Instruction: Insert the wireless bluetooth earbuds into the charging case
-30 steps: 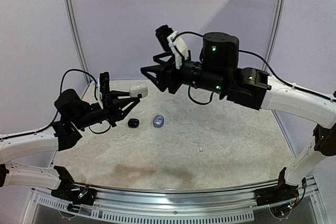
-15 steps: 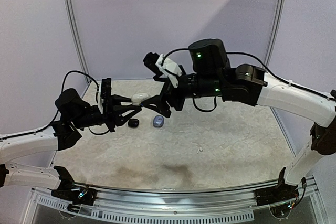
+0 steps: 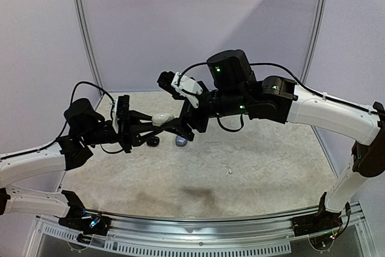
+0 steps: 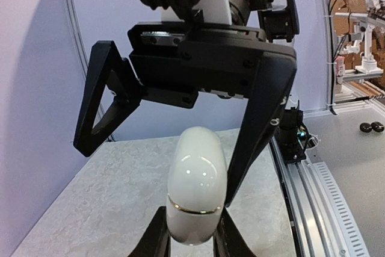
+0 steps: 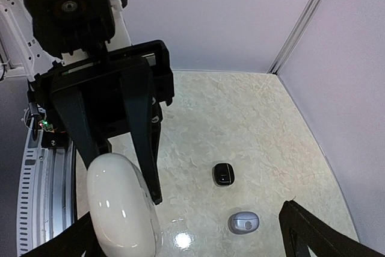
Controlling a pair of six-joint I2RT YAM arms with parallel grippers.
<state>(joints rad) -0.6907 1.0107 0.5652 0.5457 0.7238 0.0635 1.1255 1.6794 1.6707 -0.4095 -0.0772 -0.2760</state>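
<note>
the white charging case (image 4: 195, 185) is held up in the air by the l. gripper (image 4: 191, 242), well above the table (image 3: 252, 167). it is clamped narrow on the case's lower end only. the seam btwn lid and base sits just above the fingertips, so the lid half is left free, prob. on purpose. the lid is seen shut.

the r. gripper (image 4: 155, 173) is spread as wide as it goes and nothing is held in it. it is brought in head-on, w/ one finger right up against the case's side near the seam and the other well away from it. the wide spread is judged to be needed so the lid end can be straddled w/o knocking it. step in hand: lid to be gripped or flipped open, as no bud can go in while it is shut.

on the table below, a small black case (image 5: 223, 174) and a blue-grey case (image 5: 243, 222) are left lying near each other. a tiny pale speck (image 3: 228, 173) is seen nearer the bases. it may be one of the earbuds, but is too small to tell. no other buds can be made out, and none is inserted yet.

risk: a push from the r. side could twist the case in its shallow grip.
</note>
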